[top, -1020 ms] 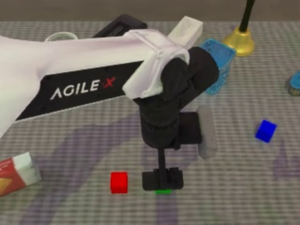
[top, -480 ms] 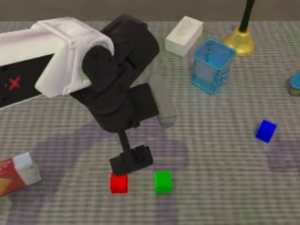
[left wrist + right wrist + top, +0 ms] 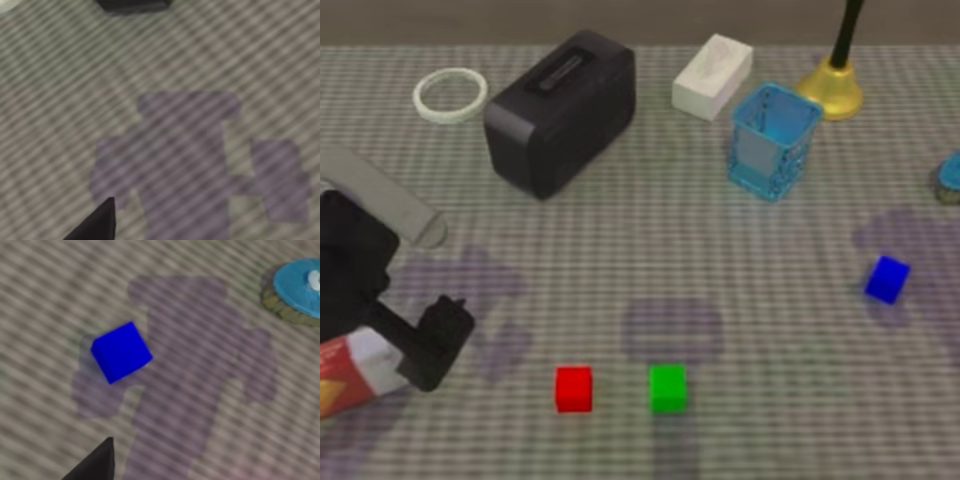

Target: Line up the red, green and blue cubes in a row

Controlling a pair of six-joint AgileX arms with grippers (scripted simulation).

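The red cube (image 3: pixel 573 388) and the green cube (image 3: pixel 668 388) sit side by side near the table's front edge, a small gap between them. The blue cube (image 3: pixel 887 279) lies apart at the right, turned at an angle. My left gripper (image 3: pixel 442 340) is pulled back to the front left, open and holding nothing, well left of the red cube. My right arm is outside the top view. Its wrist view looks down on the blue cube (image 3: pixel 121 352), with one dark fingertip (image 3: pixel 100 462) showing and nothing held.
Along the back stand a black case (image 3: pixel 560 110), a white ring (image 3: pixel 451 95), a white box (image 3: pixel 712 76), a see-through light-blue container (image 3: pixel 775 140) and a gold bell (image 3: pixel 830 90). A red-and-white carton (image 3: pixel 355 372) lies beside the left gripper. A blue disc (image 3: pixel 950 177) sits at the right edge.
The left gripper let go of the green cube beside the red one, and the arm swung back to the left. A shadow has appeared over the blue cube.
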